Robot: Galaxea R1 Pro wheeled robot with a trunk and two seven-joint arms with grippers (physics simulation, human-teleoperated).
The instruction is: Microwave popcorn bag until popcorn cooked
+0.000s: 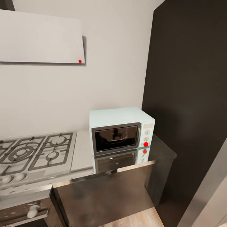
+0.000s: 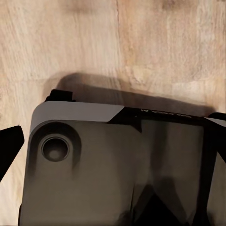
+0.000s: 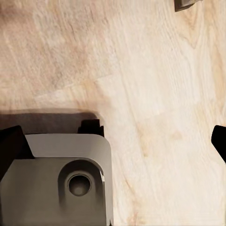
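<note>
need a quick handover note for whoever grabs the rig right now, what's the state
Claws: both arms hang low, wrist cameras look down at the wood floor and the robot's grey base; dark fingertips sit wide at the frame edges, with nothing between them.
Things: microwave on the countertop, door shut, right of the hob. Popcorn bag not seen yet.
Done: nothing visible.
Left: find the bag, load it, heat it.
</note>
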